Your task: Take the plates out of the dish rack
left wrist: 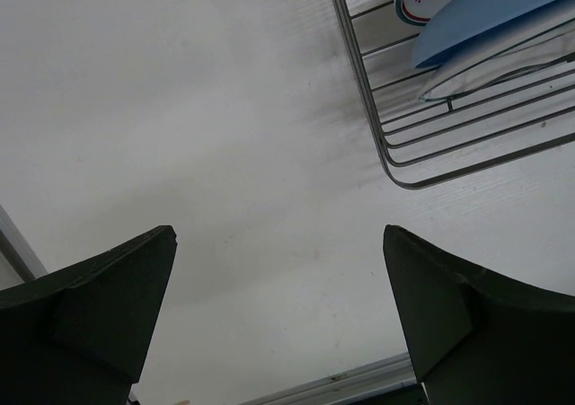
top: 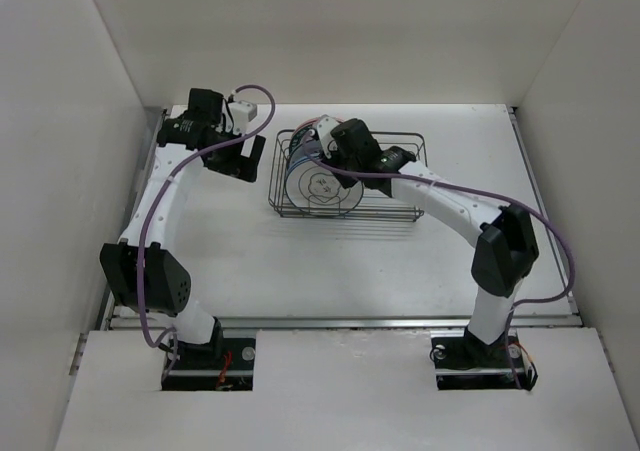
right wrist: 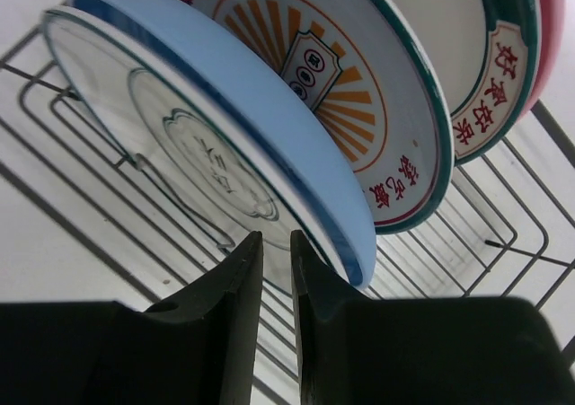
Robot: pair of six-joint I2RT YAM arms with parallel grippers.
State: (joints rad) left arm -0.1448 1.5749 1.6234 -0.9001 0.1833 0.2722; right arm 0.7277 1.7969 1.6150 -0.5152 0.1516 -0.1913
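The dish rack (top: 400,211) sits at the table's centre back, with several plates standing in it. In the right wrist view, front to back, are the white plate with dark ring and drawing (right wrist: 162,127), the light blue plate (right wrist: 269,127), the orange-patterned plate (right wrist: 341,82), the green-rimmed white plate (right wrist: 485,55) and the pink plate (right wrist: 552,28). My right gripper (right wrist: 274,236) is close to the plates, its fingers nearly closed on nothing. The white plate faces the table's front in the top view (top: 320,186). My left gripper (left wrist: 278,239) is open and empty above bare table left of the rack (left wrist: 395,154).
White walls enclose the table on the left, back and right. The left arm's purple cable (top: 255,96) loops near the rack's left end. A metal rail (left wrist: 359,382) runs along the table edge in the left wrist view.
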